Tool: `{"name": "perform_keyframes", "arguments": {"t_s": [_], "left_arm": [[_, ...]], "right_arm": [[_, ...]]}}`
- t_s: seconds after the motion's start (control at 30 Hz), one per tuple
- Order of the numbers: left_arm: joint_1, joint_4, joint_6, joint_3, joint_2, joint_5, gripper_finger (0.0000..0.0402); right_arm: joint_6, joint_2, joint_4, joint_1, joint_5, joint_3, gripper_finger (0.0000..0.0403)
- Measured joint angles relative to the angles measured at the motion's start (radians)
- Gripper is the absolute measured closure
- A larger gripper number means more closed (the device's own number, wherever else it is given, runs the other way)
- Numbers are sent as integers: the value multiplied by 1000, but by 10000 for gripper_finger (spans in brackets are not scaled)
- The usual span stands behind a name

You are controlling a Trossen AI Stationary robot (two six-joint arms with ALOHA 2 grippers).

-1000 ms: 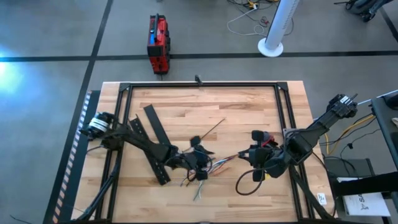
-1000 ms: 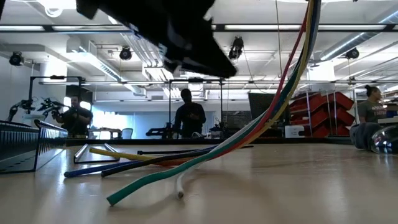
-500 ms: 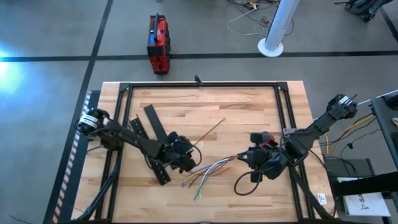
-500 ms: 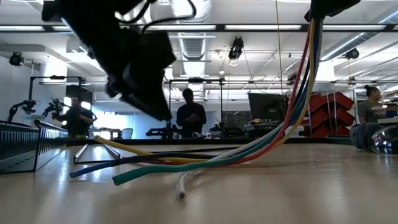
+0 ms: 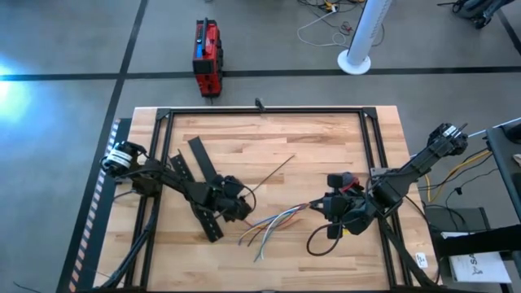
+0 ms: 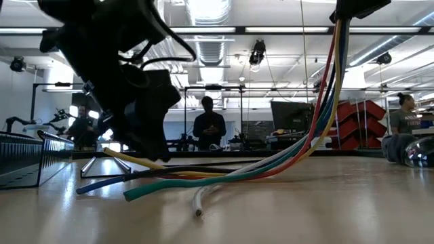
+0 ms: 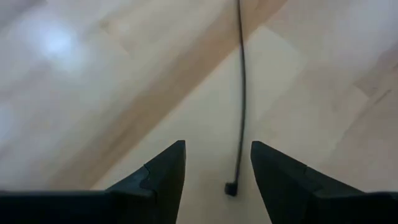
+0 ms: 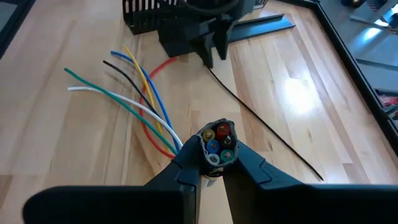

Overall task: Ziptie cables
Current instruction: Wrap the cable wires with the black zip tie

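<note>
The cables (image 8: 214, 144) are clamped at one end between the right gripper's (image 8: 213, 163) fingers, their loose ends fanned over the desk (image 5: 326, 155). The left gripper's (image 7: 216, 163) fingers are held apart above a black zip tie (image 7: 240, 93).

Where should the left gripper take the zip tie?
Take the zip tie near its head end, just ahead of the left gripper, coming from above. It lies flat and thin on the table, so open fingers should straddle it crosswise.
</note>
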Motion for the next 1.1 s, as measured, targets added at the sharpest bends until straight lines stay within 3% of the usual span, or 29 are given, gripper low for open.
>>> {"name": "perform_keyframes", "arguments": {"t_s": [0.37,0.73,1.1], "left_arm": [[5,129,0,-86,1,2,261],[7,143,74,-85,3,10,395],[6,393,306,-86,6,67,401]], "right_arm": [[-2,0,2,0,0,-1,373],[-2,0,2,0,0,-1,373],[-74,0,66,-2,-2,-2,373]]}}
